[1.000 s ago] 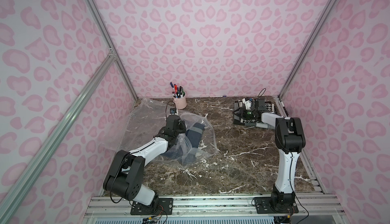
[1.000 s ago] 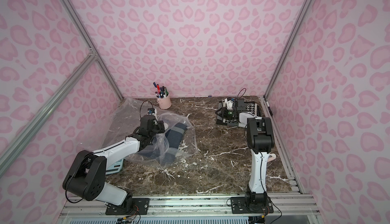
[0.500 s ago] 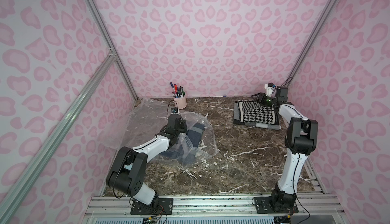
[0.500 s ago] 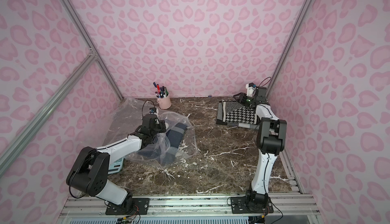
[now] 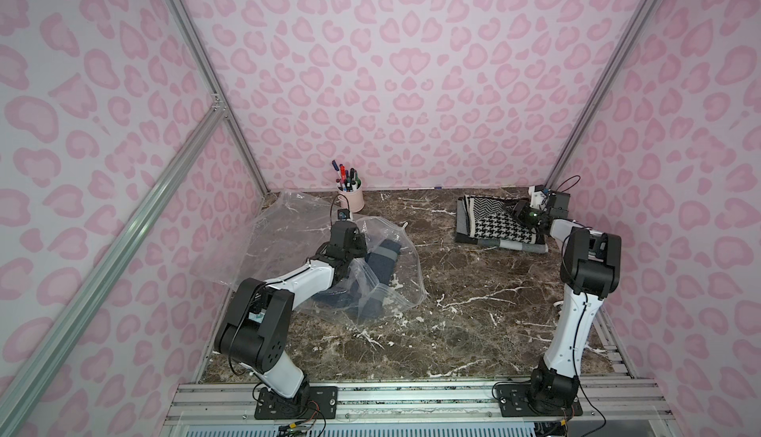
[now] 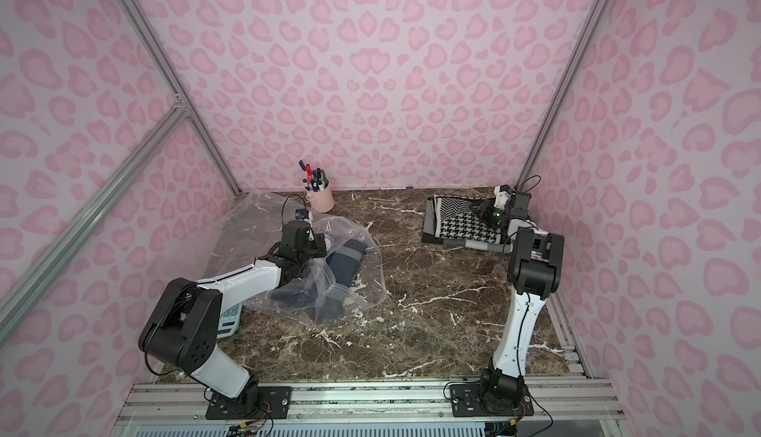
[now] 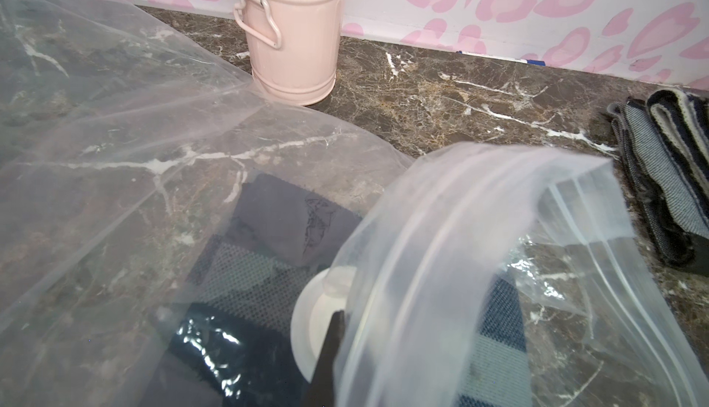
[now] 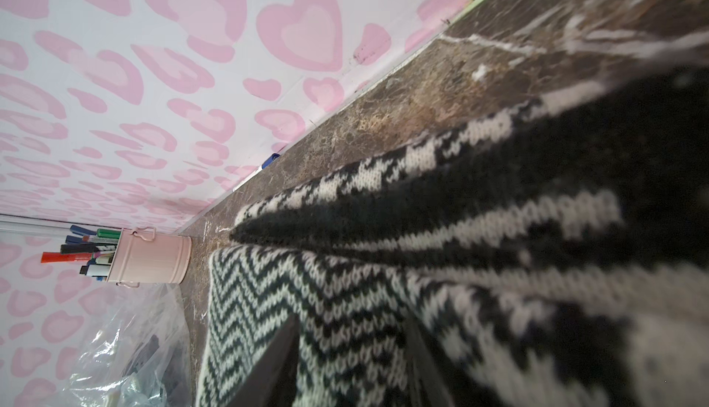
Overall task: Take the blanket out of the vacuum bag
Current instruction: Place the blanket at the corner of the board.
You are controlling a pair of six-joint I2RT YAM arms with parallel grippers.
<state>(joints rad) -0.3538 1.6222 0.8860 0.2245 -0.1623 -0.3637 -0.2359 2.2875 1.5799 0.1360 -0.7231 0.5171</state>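
Just ahead of the left tool (image 7: 337,326), clamped on the vacuum bag (image 7: 460,232), the blanket (image 5: 383,264) lies inside it.

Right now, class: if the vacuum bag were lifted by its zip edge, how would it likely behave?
The vacuum bag would probably flop and fold: its thin clear film lies crumpled. It likely feels slippery, given its glossy sheen. The dark blanket inside could weigh one end down and slide toward the opening.

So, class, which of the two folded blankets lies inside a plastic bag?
The dark blue blanket, seen through the clear vacuum bag; the black-and-white houndstooth blanket lies bare on the table.
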